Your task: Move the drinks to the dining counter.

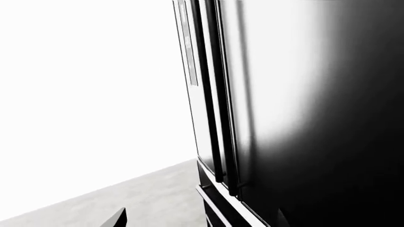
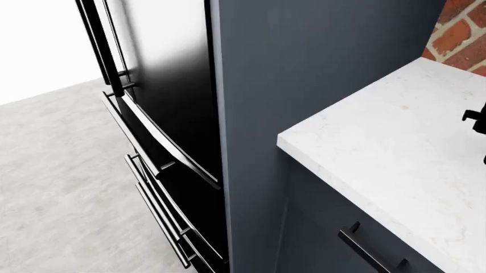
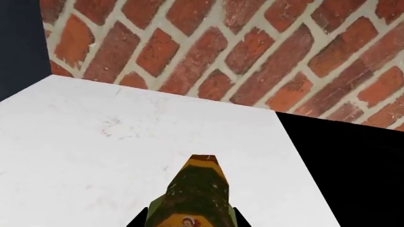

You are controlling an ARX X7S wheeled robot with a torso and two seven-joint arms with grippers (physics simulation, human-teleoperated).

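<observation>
In the right wrist view, a slim olive-green bottle [image 3: 196,189] with a yellowish label, one of the drinks, sits between my right gripper's fingers [image 3: 137,220]. The right gripper [image 3: 189,223] is shut on it and holds it above a white worktop [image 3: 94,142] beside a black stove top [image 3: 353,179]. My left gripper [image 1: 200,222] is open with nothing between its fingertips [image 1: 118,218]; it hangs over the grey floor [image 1: 139,194] in front of a black fridge [image 1: 315,118]. The dining counter is out of view.
The head view shows the black fridge [image 2: 167,85] with long bar handles, a dark grey-blue cabinet side [image 2: 319,62] and the white worktop [image 2: 395,148] over a drawer with a black handle [image 2: 368,250]. A red brick wall [image 3: 221,52] backs the worktop. A black part of my right arm [image 2: 475,116] shows at the edge.
</observation>
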